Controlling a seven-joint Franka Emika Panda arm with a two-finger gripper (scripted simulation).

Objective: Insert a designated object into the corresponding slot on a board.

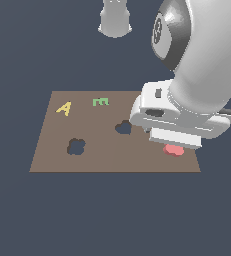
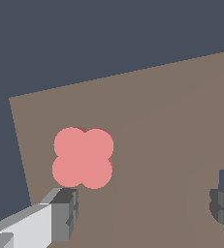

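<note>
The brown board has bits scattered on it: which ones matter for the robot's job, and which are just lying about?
Part of the job:
red clover piece
clover-shaped slot
brown board
gripper, open above the piece

Just lying about:
yellow letter A
green letter E
second cutout

Flat brown across the board (image 1: 52, 155), set on a dark slate-blue ground (image 1: 17, 50). Salmon-red on the four-lobed clover piece (image 2: 83, 157), plain and unpatterned. Dark slate-blue inside the clover-shaped slot (image 1: 76, 146) and the second cutout (image 1: 123, 128). Yellow for the letter A (image 1: 64, 108), light green for the letter E (image 1: 100, 102). Glossy white on the arm (image 1: 207, 65), with a black joint cap (image 1: 162, 32). Pale grey and dark grey on the gripper's (image 2: 145, 208) fingers (image 2: 60, 215).
</note>
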